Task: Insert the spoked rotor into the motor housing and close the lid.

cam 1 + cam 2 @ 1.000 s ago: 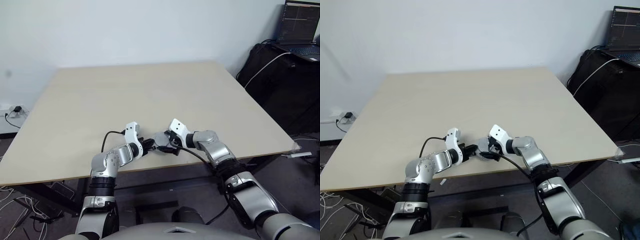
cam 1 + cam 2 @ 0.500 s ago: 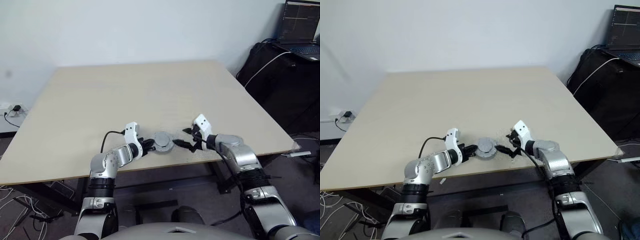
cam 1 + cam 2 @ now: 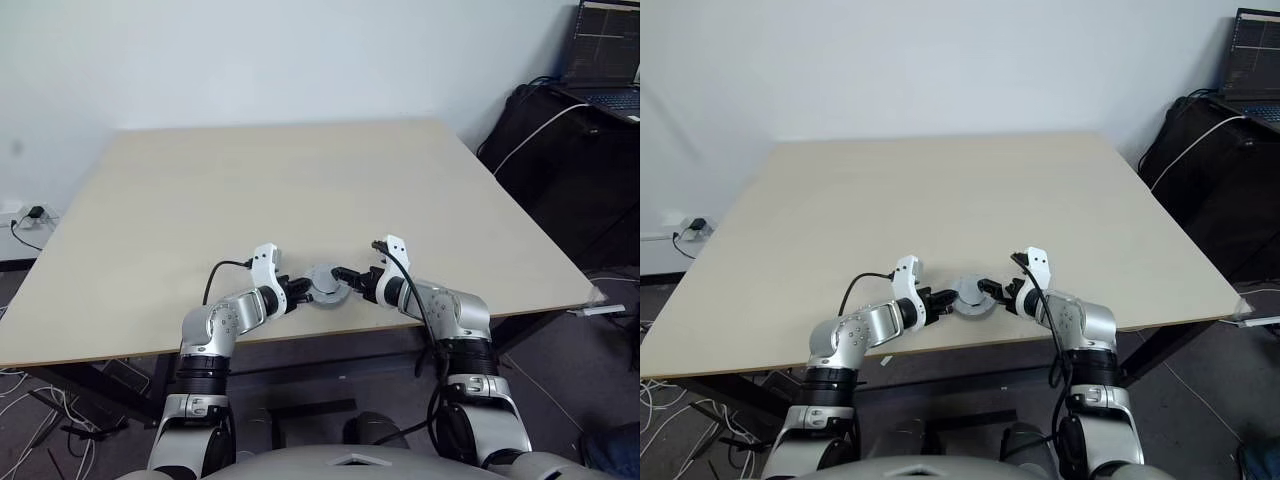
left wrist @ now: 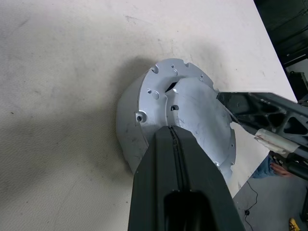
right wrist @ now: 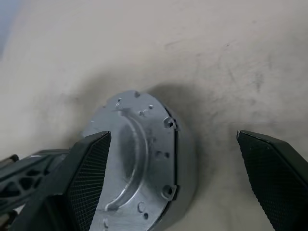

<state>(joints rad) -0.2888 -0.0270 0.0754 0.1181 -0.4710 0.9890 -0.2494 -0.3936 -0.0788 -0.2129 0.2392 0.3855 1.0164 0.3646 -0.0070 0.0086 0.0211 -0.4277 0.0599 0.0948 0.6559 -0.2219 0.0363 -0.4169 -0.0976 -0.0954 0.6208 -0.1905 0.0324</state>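
Head cam first: the beige table (image 3: pixel 300 190) is bare apart from the assembly, which sits near the front edge at about 6 o'clock of the tabletop. That's the motor housing (image 3: pixel 326 284) with the lid (image 3: pixel 971 293) on top, a round silver lump. The left gripper (image 3: pixel 303 290) comes at it from 9 o'clock, the right gripper (image 3: pixel 346 279) from 3 o'clock, so it's boxed in on both sides. Off at 2 o'clock past the table corner there's a black bag (image 3: pixel 560 170) with a laptop (image 3: pixel 607 55) on it and a white cable (image 3: pixel 530 125) draped over. Wall socket (image 3: pixel 33 215) at 9 o'clock by the floor.

Left wrist cam: its fingers (image 4: pixel 178 178) are pressed fully together, tip resting on the lid's flat face, holding nothing. The right gripper's finger pokes in from the far side.

Right wrist cam: the two fingers (image 5: pixel 89 168) are spread wide, one over the lid's edge, the other well clear over bare table. Nothing gripped.

Versus a second ago: the right arm was lying right over the assembly, it swung out to the right, and now it's back beside it with the wrist rolled. Left arm and assembly haven't budged.
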